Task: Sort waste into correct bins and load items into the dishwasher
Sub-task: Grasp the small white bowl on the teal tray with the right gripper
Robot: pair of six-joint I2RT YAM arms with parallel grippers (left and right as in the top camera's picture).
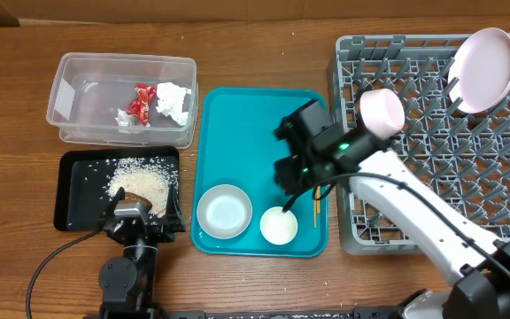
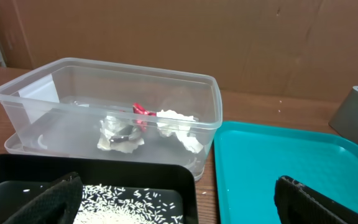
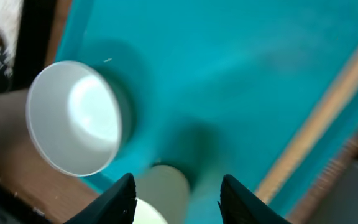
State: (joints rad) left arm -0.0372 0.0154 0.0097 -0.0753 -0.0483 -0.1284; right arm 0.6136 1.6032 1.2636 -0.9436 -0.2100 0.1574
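My right gripper (image 1: 292, 180) is open and hangs over the teal tray (image 1: 255, 115), just above the small white cup (image 1: 279, 225), which shows between its fingers (image 3: 178, 190) in the right wrist view (image 3: 166, 193). The greyish-white bowl (image 1: 224, 212) stands left of the cup (image 3: 73, 118). A chopstick (image 1: 316, 206) lies by the tray's right edge (image 3: 319, 124). The pink plate (image 1: 482, 69) and pink bowl (image 1: 382, 110) stand in the grey rack (image 1: 432, 177). The red wrapper (image 1: 139, 103) and white napkin (image 1: 173, 101) lie in the clear tub (image 1: 78, 71). Rice (image 1: 138, 182) lies in the black tray (image 1: 73, 190). My left gripper (image 1: 140, 217) is open over that tray's front edge.
The teal tray sits between the bins on the left and the rack on the right. The left wrist view shows the tub (image 2: 185, 84) behind the black tray (image 2: 135, 171), with brown cardboard behind. Bare wooden table (image 1: 255, 53) lies at the back.
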